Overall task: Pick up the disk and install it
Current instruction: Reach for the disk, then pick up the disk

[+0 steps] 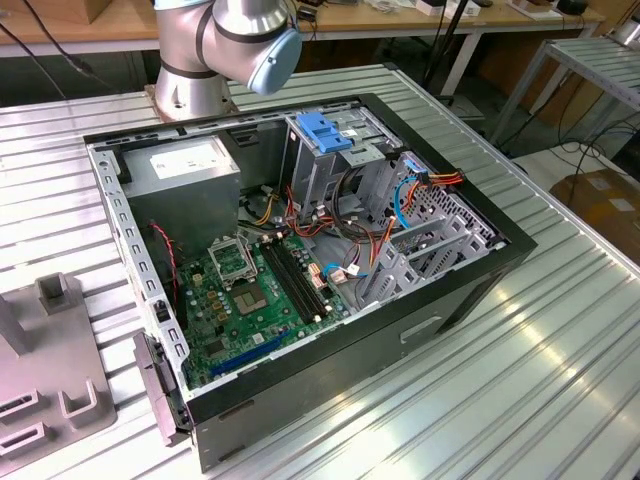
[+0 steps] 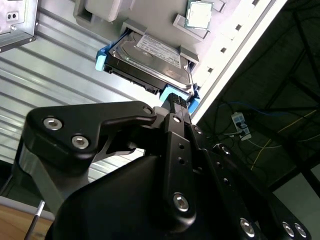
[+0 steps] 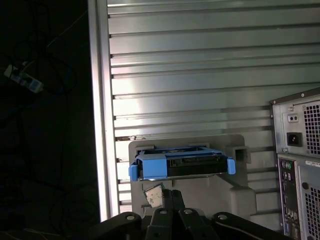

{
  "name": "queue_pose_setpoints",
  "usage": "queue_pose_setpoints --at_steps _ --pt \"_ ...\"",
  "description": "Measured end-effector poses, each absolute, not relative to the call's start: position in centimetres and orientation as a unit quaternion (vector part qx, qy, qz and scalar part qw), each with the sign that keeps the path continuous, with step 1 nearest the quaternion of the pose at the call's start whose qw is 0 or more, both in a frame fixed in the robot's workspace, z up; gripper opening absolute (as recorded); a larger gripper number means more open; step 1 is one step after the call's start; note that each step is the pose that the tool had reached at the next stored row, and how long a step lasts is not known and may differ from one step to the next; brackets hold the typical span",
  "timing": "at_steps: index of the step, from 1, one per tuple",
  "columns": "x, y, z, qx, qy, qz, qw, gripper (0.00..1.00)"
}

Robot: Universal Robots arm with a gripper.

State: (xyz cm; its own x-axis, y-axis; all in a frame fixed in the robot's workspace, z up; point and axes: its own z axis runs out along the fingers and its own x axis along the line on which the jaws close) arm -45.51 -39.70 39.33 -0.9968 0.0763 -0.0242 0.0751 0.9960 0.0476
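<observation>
While the disk point(image 2: 150, 55) is standing on edge in a grey holder point(image 3: 205, 192) on the ribbed metal worktop point(image 3: 200, 75), with blue rails framing its ends, the end effector point(image 2: 175, 101) is hovering just beside one rail. It is closed. An opened computer case point(image 1: 300, 250) is sitting on the same worktop, apart from the holder.

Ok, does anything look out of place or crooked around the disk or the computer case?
Nothing stands out. The disk sits squarely in its grey holder, blue rails at both ends, and the open case lies flat on the table.
</observation>
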Motion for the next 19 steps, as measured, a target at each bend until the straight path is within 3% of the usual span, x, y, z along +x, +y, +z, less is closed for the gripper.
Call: queue_pose_setpoints --at_steps 19 --pt "-45.54 -39.70 39.33 -0.030 0.999 0.024 0.011 0.10"
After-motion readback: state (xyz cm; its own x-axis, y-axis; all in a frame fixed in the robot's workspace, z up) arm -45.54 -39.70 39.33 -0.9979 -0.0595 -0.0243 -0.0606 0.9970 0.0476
